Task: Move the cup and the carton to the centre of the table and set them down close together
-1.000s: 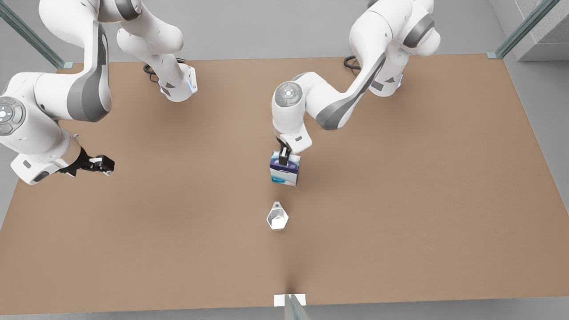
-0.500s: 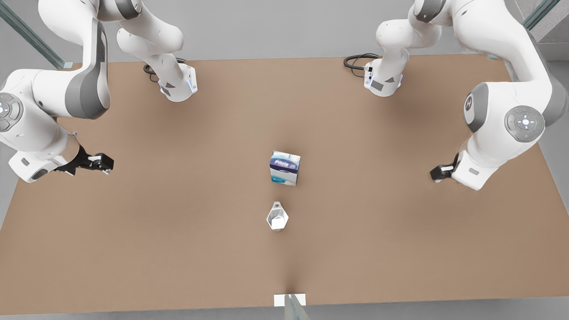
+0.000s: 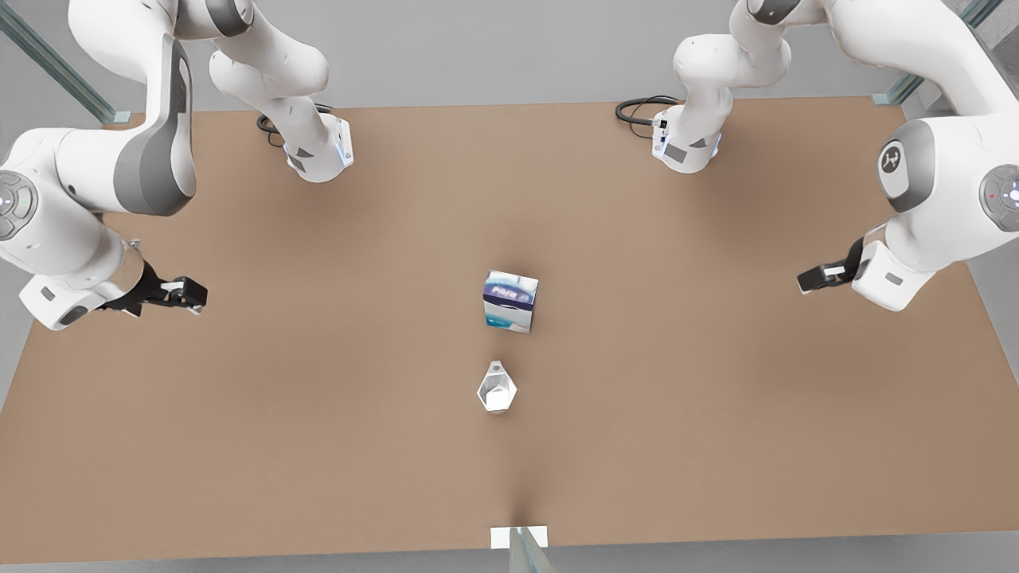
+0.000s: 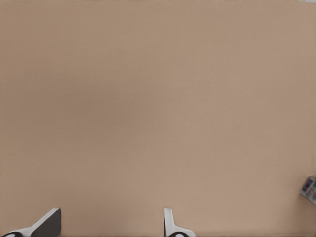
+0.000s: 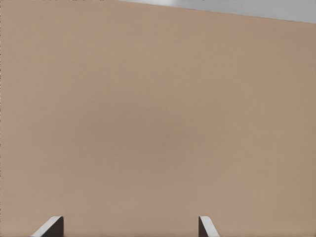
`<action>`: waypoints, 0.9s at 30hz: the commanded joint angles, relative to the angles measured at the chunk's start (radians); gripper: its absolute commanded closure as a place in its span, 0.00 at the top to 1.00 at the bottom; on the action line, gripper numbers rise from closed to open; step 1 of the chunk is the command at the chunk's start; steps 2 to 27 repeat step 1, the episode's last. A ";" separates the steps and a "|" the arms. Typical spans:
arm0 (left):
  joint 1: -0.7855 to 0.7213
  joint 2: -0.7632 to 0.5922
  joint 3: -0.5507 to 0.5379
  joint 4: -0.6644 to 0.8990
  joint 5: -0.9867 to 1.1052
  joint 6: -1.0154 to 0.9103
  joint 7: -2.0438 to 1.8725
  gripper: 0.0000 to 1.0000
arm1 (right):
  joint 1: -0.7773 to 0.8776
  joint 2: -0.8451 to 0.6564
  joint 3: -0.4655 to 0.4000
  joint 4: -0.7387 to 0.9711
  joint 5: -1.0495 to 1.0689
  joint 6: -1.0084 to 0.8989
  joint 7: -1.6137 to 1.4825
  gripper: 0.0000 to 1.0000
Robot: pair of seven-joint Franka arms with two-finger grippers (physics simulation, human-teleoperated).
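The carton (image 3: 510, 301), printed white, teal and dark blue, stands upright near the middle of the brown table (image 3: 716, 414). The silvery faceted cup (image 3: 497, 390) sits just in front of it, a short gap apart. Nothing holds either one. One arm's gripper (image 3: 189, 295) hovers at the front view's left. The other arm's gripper (image 3: 810, 278) hovers at the front view's right, and both are far from the objects. My left gripper (image 4: 111, 219) is open over bare table, with a corner of the carton (image 4: 310, 188) at the picture's edge. My right gripper (image 5: 129, 223) is open too.
Two arm bases (image 3: 318, 155) (image 3: 686, 143) are bolted at the table's far side, each with a black cable. A white bracket (image 3: 519, 537) sits at the near edge. Grey floor surrounds the table.
The arm on the front view's right let go of the carton, withdrew to the table's right side, then lifted slightly. Carton and cup stayed put. The other arm barely moved.
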 commanded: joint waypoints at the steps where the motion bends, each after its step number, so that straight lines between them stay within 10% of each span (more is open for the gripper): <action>1: 0.001 -0.005 0.000 -0.007 0.000 0.002 0.013 1.00 | -0.002 0.000 0.000 0.000 -0.001 0.000 0.000 1.00; 27: 0.001 -0.005 0.000 -0.007 0.000 0.002 0.013 1.00 | -0.002 0.000 0.000 0.000 -0.001 0.000 0.000 1.00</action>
